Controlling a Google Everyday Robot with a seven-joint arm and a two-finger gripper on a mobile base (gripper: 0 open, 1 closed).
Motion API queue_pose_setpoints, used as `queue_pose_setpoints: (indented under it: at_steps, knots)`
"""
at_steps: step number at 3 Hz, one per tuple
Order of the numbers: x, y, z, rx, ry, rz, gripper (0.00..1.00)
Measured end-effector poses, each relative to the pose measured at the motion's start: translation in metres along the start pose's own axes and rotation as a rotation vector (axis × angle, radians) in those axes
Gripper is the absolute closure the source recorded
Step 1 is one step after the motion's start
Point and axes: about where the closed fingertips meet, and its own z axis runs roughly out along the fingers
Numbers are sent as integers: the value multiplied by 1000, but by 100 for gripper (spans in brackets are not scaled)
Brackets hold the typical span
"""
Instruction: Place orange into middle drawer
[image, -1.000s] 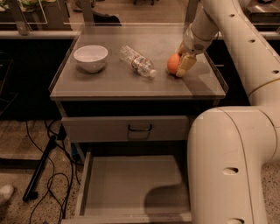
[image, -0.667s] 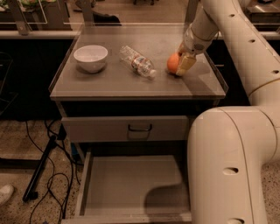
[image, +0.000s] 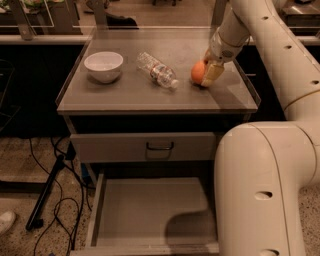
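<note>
Orange-skinned item: the orange (image: 198, 73), on the table (image: 125, 92), upper right of centre in the frame.
Gripper: the gripper (image: 206, 69) is at the orange, reaching down from the upper right.
Fingers: the fingers (image: 213, 74) sit either side of the orange, pinching it by the look of it.
Middle drawer: the middle drawer (image: 150, 210) stands pulled open at the bottom of the frame, with a bare floor.
Done: drawer open, grasp apparently made.
Left: lift, carry down, release in the drawer.
Other stock: white bowl (image: 103, 66), plastic bottle (image: 157, 70).

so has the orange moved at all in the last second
No. The orange still lies just right of the plastic bottle on the tabletop, with the tool at its right side.
</note>
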Motion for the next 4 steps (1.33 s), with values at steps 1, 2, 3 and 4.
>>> queue_pose_setpoints:
  at_steps: [1, 2, 3, 4]
  knots:
    - [0, 0, 0, 0, 0, 0, 100]
    - [0, -6, -15, 35, 5, 7, 100]
    - [5, -2, -68, 92, 28, 8, 100]
    - [4, -3, -65, 93, 26, 13, 100]
